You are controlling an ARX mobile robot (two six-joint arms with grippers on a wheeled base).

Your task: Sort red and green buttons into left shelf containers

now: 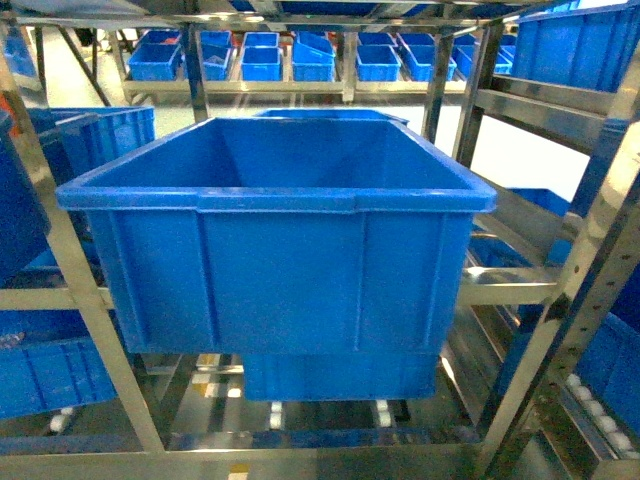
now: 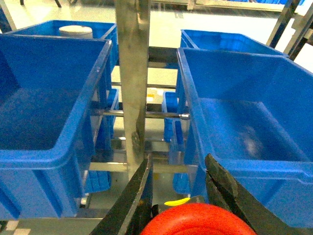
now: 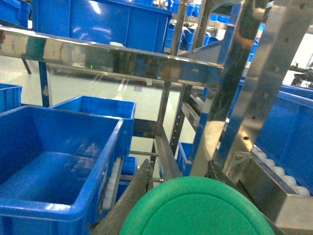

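Note:
In the left wrist view, the red button's point(image 2: 195, 221) wide cap fills the bottom edge, and my left gripper point(image 2: 179, 159) is shut on it. It hangs in front of a steel post point(image 2: 132, 73), between two large deep blue bins point(image 2: 49, 107) point(image 2: 244, 122) that both look empty. In the right wrist view, my right gripper point(image 3: 179, 165) is shut on the green button point(image 3: 198, 208); another deep blue bin point(image 3: 54, 166) lies below to its left. The head view shows one big blue bin point(image 1: 280, 270) on the shelf and neither gripper.
Steel shelf uprights point(image 3: 254, 88) and a cross rail point(image 3: 122, 61) stand close around the right gripper, with white rollers point(image 3: 274, 169) on its right. A white round object point(image 2: 76, 30) sits in a bin behind the left one. Small shallow blue bins point(image 1: 262, 62) line the far shelves.

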